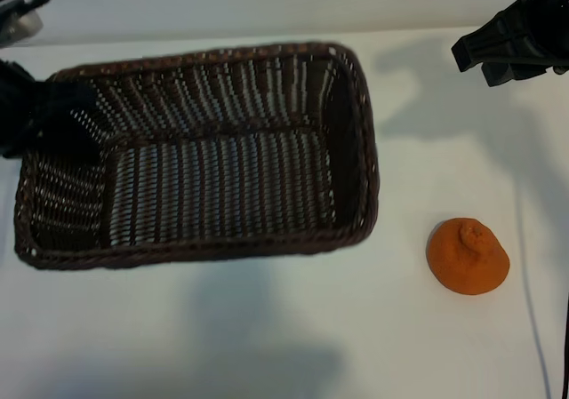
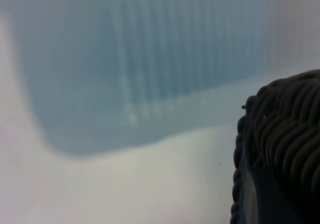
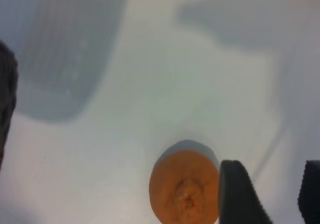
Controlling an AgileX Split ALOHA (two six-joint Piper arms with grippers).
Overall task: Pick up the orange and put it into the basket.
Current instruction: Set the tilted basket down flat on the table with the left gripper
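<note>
The orange lies on the white table to the right of the basket, stem bump up. The dark brown wicker basket fills the left and middle of the exterior view and casts a wide shadow on the table beneath it. My left gripper is at the basket's left end, shut on the braided rim. My right gripper hovers at the far right, behind the orange and well above it. It stands open and empty. In the right wrist view the orange sits beside one finger, outside the gap.
A cable runs along the table's right edge past the orange. A pale part of my left arm with a dark loop shows at the back left corner. Bare white table lies in front of the basket and around the orange.
</note>
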